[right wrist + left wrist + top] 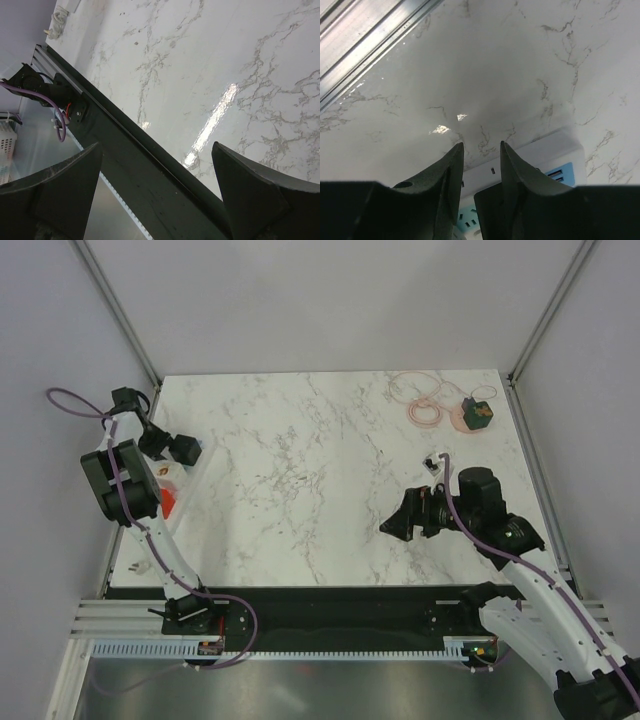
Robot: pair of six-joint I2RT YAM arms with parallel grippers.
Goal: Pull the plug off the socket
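The socket (pixel 540 150), a long white power strip with pale blue outlets (pixel 561 175), lies along the table's left edge (pixel 188 492). A black plug (pixel 487 210) stands in it. My left gripper (pixel 481 147) is lowered over the strip (pixel 185 452) with its fingers on either side of the plug. The right finger (pixel 520 175) is against the plug. A narrow gap shows between the left finger (pixel 451 175) and the plug. My right gripper (pixel 392 528) is wide open and empty above the table's front right part (pixel 156 145).
A coiled pink cable (pixel 420 400) and a green object (pixel 477 413) lie at the back right. A small black item (pixel 435 462) lies near the right arm. An orange-red piece (pixel 168 502) sits on the strip. A metal rail (pixel 365 45) runs beside the table's left edge.
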